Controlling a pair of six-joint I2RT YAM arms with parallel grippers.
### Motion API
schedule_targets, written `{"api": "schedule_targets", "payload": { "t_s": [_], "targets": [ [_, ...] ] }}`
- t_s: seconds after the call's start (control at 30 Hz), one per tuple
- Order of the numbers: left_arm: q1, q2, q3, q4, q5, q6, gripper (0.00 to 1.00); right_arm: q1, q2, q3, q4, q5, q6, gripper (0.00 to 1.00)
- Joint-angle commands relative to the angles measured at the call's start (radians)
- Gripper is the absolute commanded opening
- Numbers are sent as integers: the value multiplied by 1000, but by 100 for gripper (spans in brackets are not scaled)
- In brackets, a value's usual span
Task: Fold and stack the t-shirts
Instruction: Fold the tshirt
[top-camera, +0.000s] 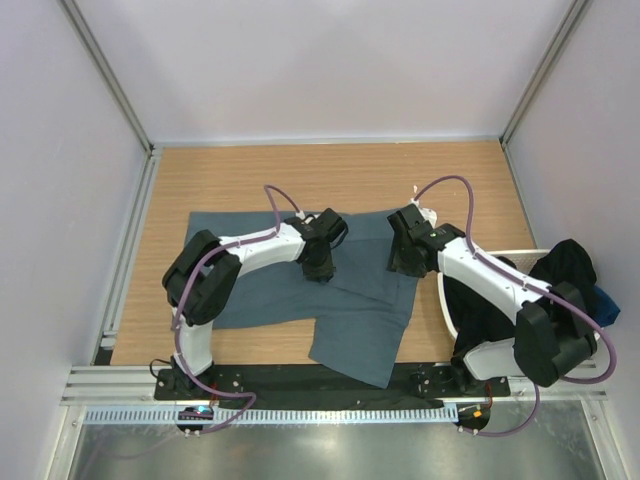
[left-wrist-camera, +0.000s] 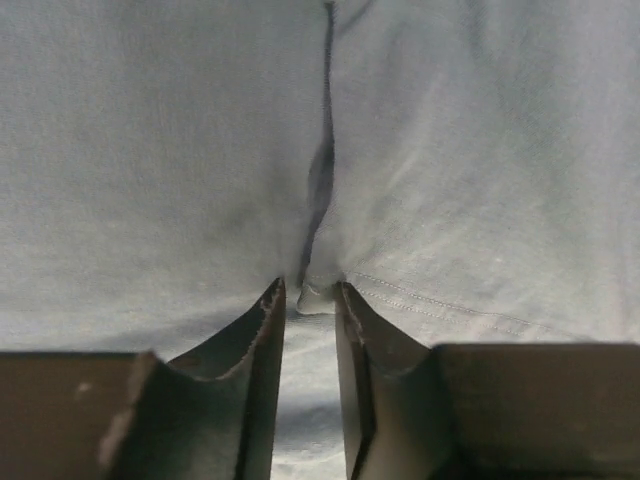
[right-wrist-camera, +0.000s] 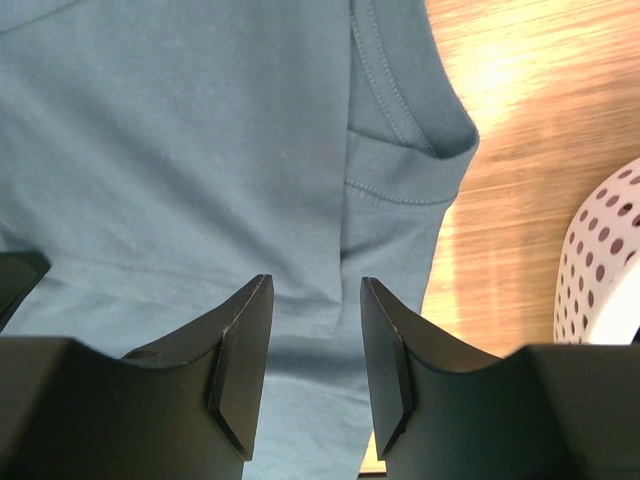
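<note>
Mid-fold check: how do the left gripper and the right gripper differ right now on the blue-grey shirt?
The left gripper has its jaws narrow, pinching a ridge of the blue-grey t-shirt; the right gripper has its jaws wider apart with nothing between them. The left gripper sits over the shirt's middle; the right gripper sits at its right edge, near the white basket. Both point down at the same shirt.

No writing, label, brand, number or sign can be read anywhere: none on the blue-grey t-shirt (top-camera: 360, 320), the white basket (top-camera: 520, 253) beside it, or the table (top-camera: 250, 175) beneath it
</note>
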Motion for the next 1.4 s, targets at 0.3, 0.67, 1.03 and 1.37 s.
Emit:
{"api": "schedule_targets", "payload": {
  "t_s": [0.3, 0.67, 1.03, 1.37],
  "targets": [
    [1, -14, 49, -35, -60, 41, 0, -15, 60, 29, 61, 5, -21, 45],
    [1, -68, 37, -84, -26, 40, 0, -21, 95, 43, 79, 13, -24, 45],
    [44, -69, 161, -176, -63, 133, 32, -86, 215, 193, 174, 25, -51, 45],
    [434, -166, 225, -110, 32, 245, 55, -147, 481, 420, 269, 50, -102, 44]
  ]
}}
